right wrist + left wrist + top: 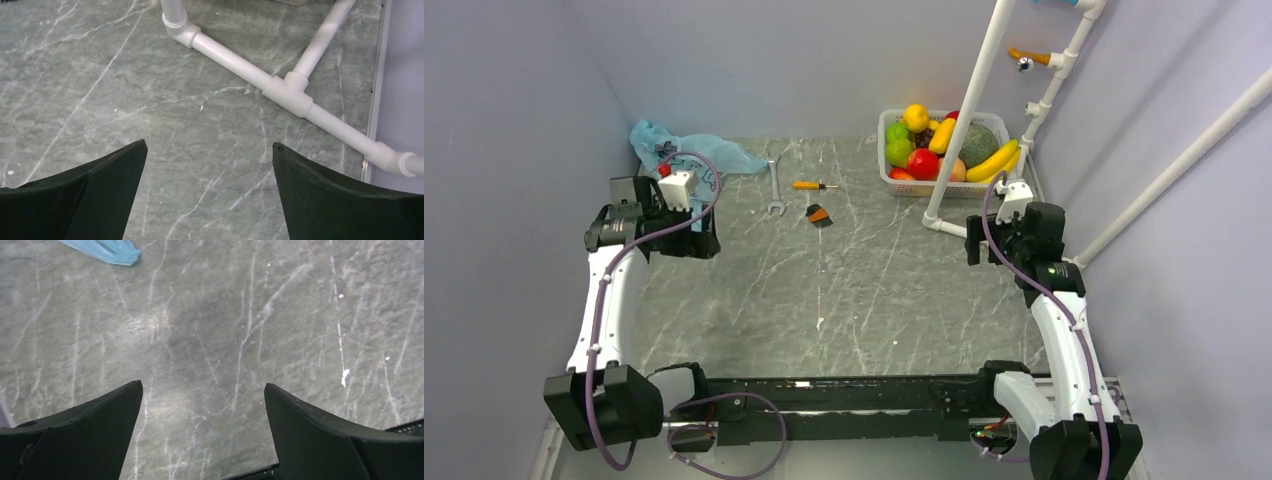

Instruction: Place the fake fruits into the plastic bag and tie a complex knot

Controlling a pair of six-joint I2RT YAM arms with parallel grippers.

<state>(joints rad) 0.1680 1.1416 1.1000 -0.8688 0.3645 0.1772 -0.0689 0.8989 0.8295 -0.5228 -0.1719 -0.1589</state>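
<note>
Left gripper (pixel 202 390) and right gripper (pixel 207 147) are held wide, empty. Fake fruits (pixel 922 162) are heaped in a basket (pixel 885 150) behind a white pipe frame (pixel 969 100), which could be struck in reaching. The plastic bag (pixel 714 152) lies crumpled at back left.

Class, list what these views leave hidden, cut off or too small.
Top view: crinkly light-blue plastic bag, partly behind the left arm.
Left wrist view: bag's corner only, cut by top edge.
Top view: lower glossy plastic fruits, buried in the white mesh basket.
Top view: small black-and-orange item, too small to identify.
</note>
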